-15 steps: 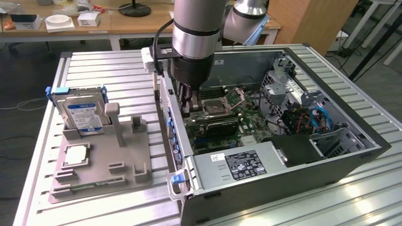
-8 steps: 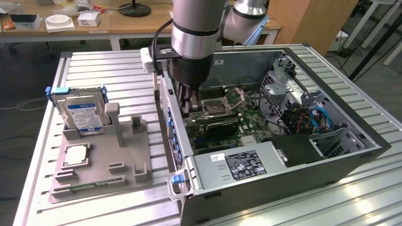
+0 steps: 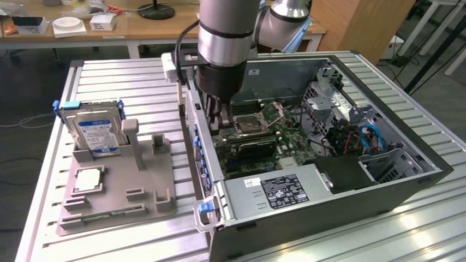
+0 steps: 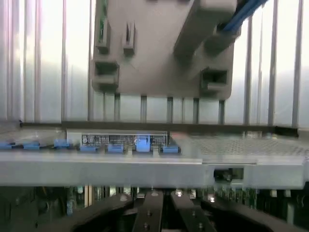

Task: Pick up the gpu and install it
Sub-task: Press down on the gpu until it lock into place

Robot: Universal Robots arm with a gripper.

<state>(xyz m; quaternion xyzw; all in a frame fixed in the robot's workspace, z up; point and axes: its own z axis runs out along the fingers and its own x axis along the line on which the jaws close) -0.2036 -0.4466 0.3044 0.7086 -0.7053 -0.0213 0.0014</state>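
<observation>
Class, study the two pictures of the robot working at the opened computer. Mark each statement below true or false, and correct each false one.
1. The gripper is lowered inside the open computer case, over the motherboard. True.
2. The hard drive lies flat inside the case. False: it stands upright in the grey holder tray outside the case.
3. The holder tray sits on the exterior view's left of the case. True.
4. The jaws are wide open. False: they are shut.
5. The power supply has been taken out and set on the table. False: it sits in the case, label up.
</observation>
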